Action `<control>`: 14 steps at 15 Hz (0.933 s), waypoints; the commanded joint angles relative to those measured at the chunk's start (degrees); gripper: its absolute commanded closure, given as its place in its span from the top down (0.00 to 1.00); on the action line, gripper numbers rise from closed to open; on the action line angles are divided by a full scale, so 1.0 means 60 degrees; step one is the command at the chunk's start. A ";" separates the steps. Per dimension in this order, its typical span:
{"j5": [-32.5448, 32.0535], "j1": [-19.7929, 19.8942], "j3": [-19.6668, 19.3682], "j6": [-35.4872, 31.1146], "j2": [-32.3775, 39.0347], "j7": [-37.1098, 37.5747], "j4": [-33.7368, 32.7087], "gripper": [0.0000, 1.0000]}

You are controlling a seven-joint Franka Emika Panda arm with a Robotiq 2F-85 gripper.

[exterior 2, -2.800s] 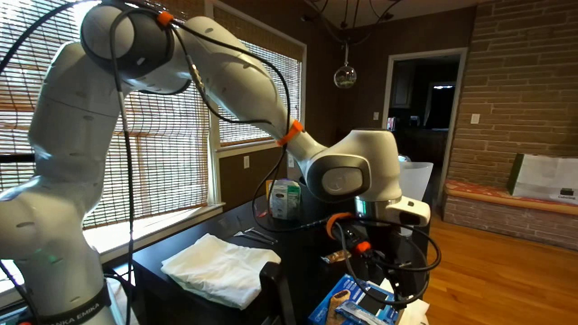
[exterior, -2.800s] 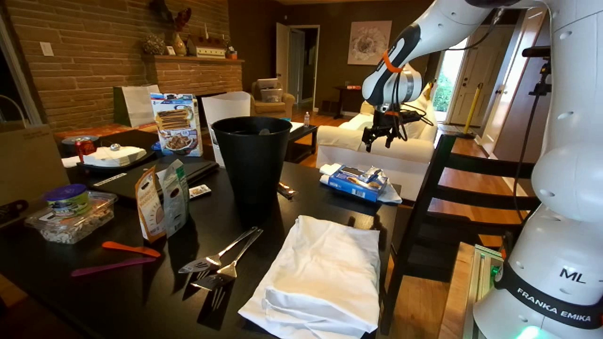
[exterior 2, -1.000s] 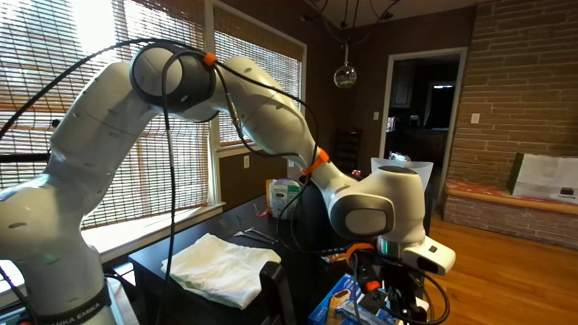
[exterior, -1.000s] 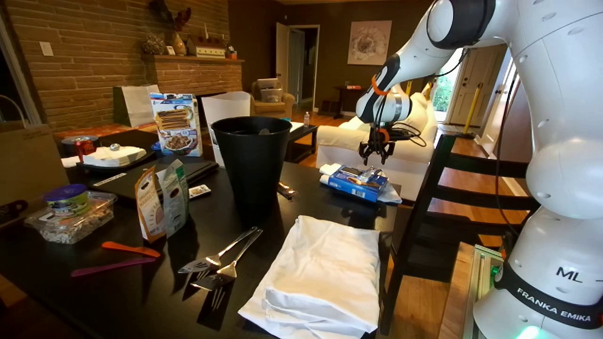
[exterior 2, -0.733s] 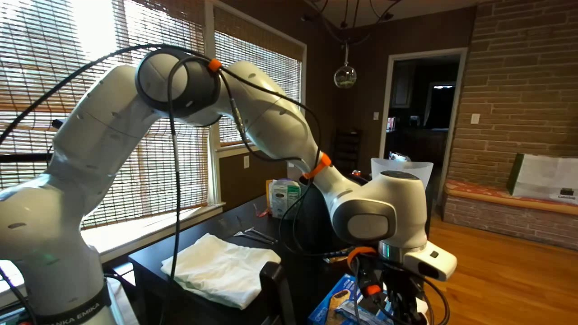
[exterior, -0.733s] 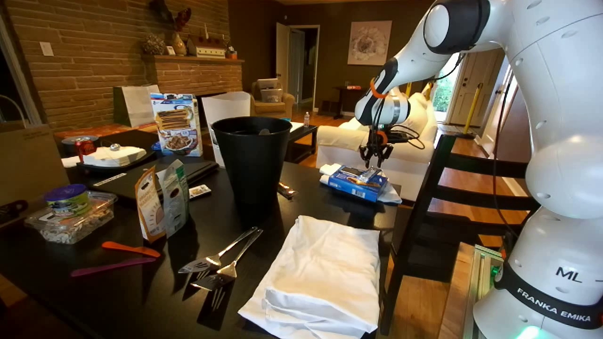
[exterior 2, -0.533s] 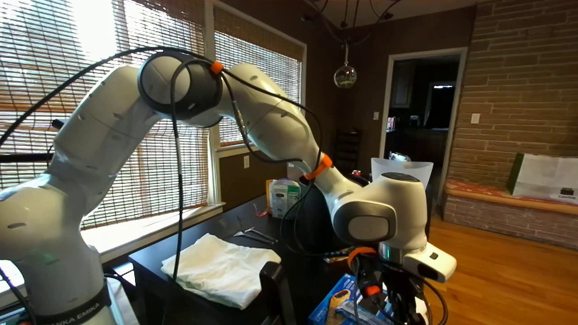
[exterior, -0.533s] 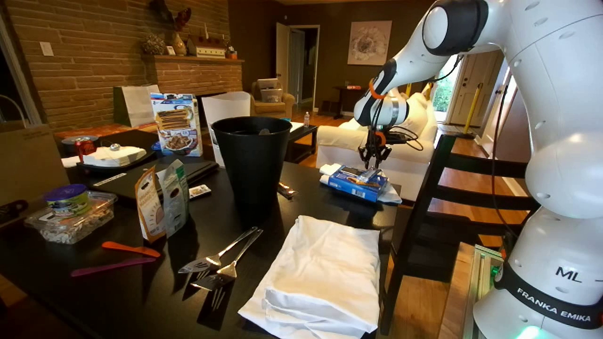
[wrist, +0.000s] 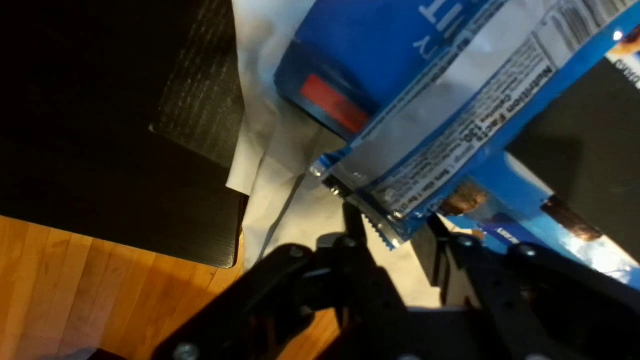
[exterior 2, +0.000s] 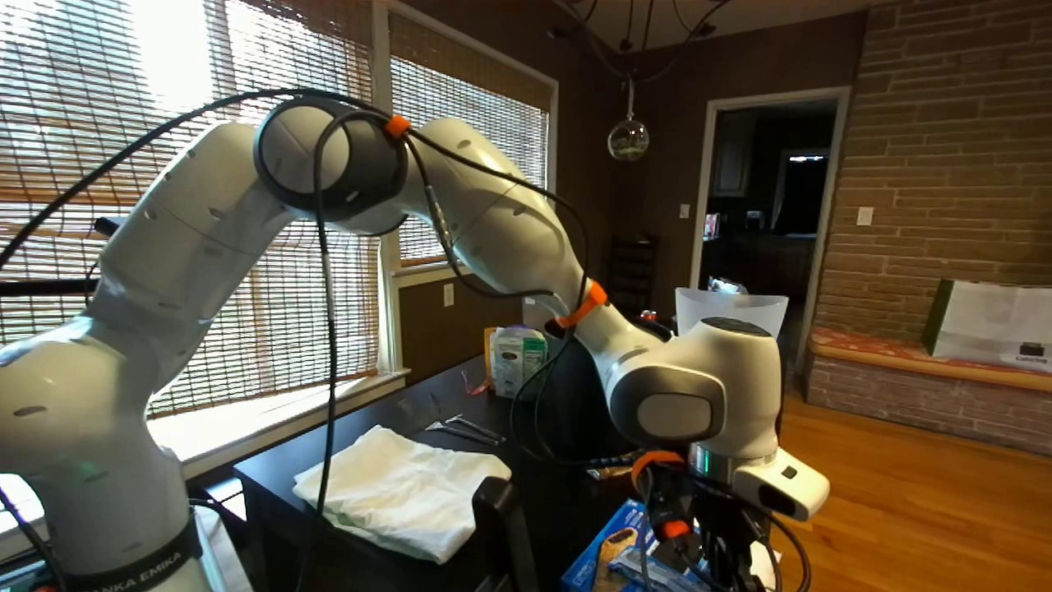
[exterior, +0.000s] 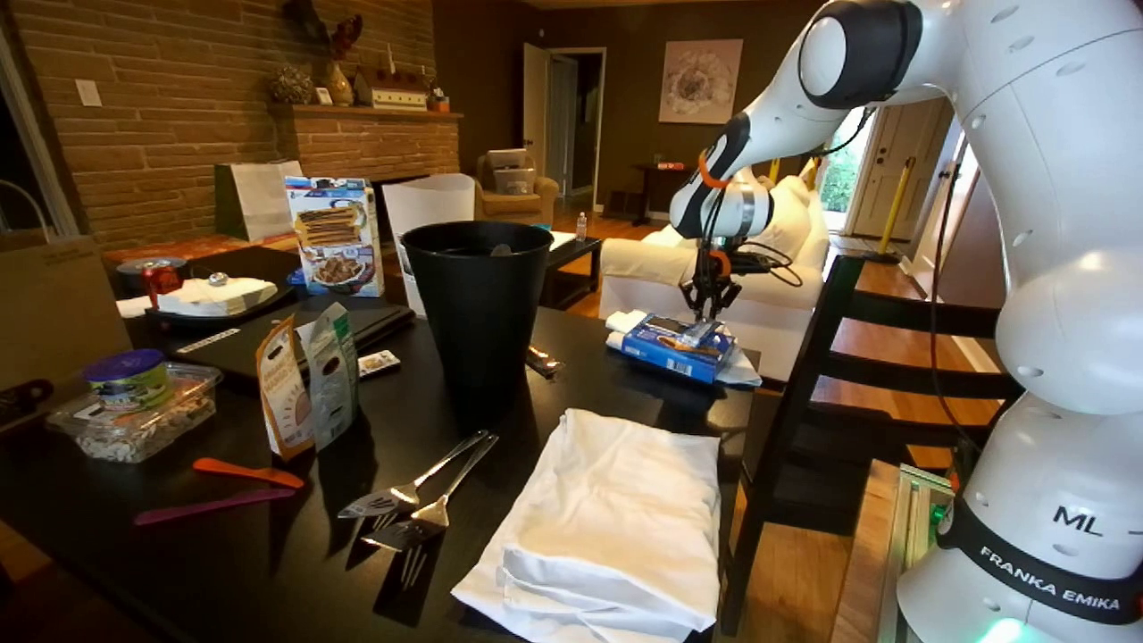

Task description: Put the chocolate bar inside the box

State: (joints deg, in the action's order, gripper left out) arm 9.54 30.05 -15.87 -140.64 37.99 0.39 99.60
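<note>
Blue cardboard: a small box (exterior: 665, 355) lies flat near the edge of a dark table (exterior: 406, 397), its printed face up. Resting on top of the box, outside it, is the wrapped bar (wrist: 450, 135), in silver and blue. The black gripper (wrist: 394, 225) is directly over the box, pointing down at one end of the bar. Only the wrist view lets me read "Nutrition Facts" on the bar and see its crimped end between the two fingers (wrist: 372, 275). They stand on either side of that end; whether they pinch it or stop short, I cannot tell. Below them a pale flap (wrist: 312, 215) spreads out from the box.

In an exterior view, the white arm (exterior 2: 501, 222) fills the foreground, the gripper hides part of the box, and the box's near end runs out of frame; a hanging glass ball (exterior 2: 628, 140) shows only there. In an exterior view, a tall black bin (exterior: 473, 313) stands well apart from the box, with a small shiny packet (exterior: 543, 360) between the two, just beside the bin. A folded white cloth (exterior: 616, 518) lies near the box in both exterior views.
</note>
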 commanded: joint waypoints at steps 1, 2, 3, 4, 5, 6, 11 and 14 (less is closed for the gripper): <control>-0.0056 -0.0036 -0.0128 0.0300 0.0086 0.0191 -0.0296 0.02; -0.0073 -0.0052 -0.0140 0.0238 0.0083 0.0183 -0.0279 0.00; -0.0087 -0.0065 -0.0151 0.0238 0.0069 0.0177 -0.0258 0.00; -0.0095 -0.0077 -0.0159 0.0220 0.0061 0.0183 -0.0250 0.00; -0.0095 -0.0093 -0.0161 0.0253 0.0038 0.0202 -0.0242 0.00; -0.0082 -0.0090 -0.0135 0.0319 -0.0024 0.0158 -0.0213 0.00; 0.0103 -0.0051 0.0159 0.1097 -0.0569 -0.0195 -0.0151 0.00; 0.0130 -0.0205 0.0327 0.1263 -0.1002 -0.0323 0.0116 0.00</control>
State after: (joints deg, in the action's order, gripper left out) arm 9.49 29.41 -14.90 -135.13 35.23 0.15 98.66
